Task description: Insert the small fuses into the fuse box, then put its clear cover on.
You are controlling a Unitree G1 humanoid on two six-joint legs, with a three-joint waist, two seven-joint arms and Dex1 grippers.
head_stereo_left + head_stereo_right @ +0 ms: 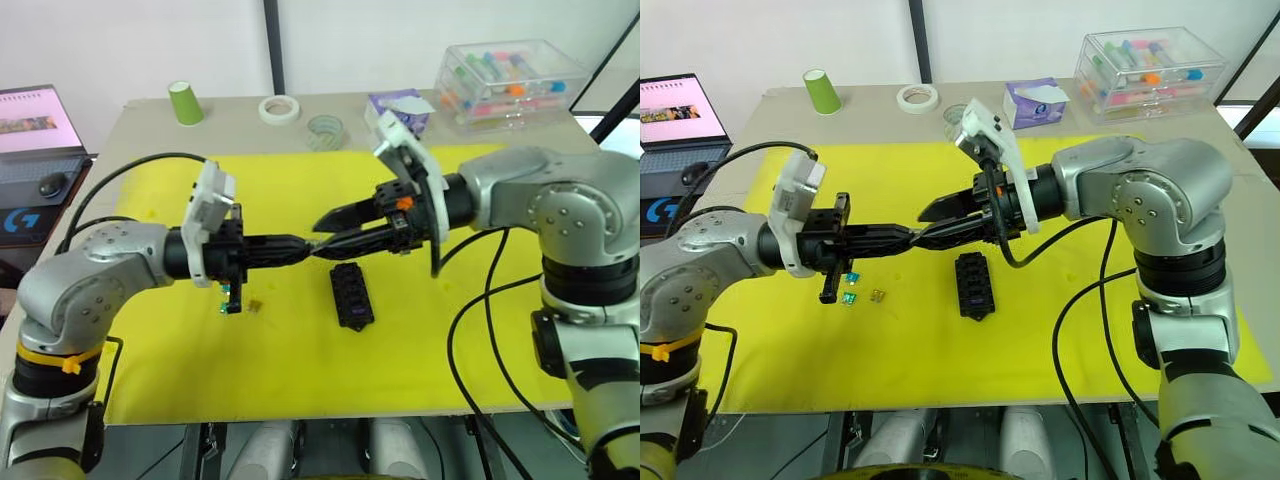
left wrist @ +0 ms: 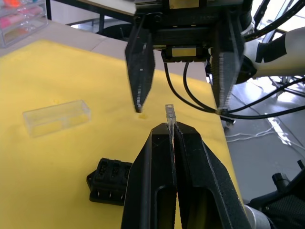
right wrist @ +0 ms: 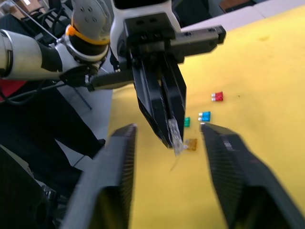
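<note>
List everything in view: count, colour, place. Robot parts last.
fuse box: 1, black, centre of the mat, below the pincers.
clear cover: 1, transparent, on the mat beyond the fuse box in the left wrist view.
loose fuses: 4 visible, red, blue, green, amber, on the mat.
held fuse: 1, clear-looking, in the left pincer's tips.
mat: 1, yellow, covering the table.
tape rolls: 2, white and clear, far edge.
cup: 1, green, far left.
drawer box: 1, clear, coloured contents, far right.
tissue pack: 1, purple, far edge.
laptop: 1, beside the table, left.
left pincer: shut on the held fuse.
right pincer: open around the left pincer's tips.
</note>
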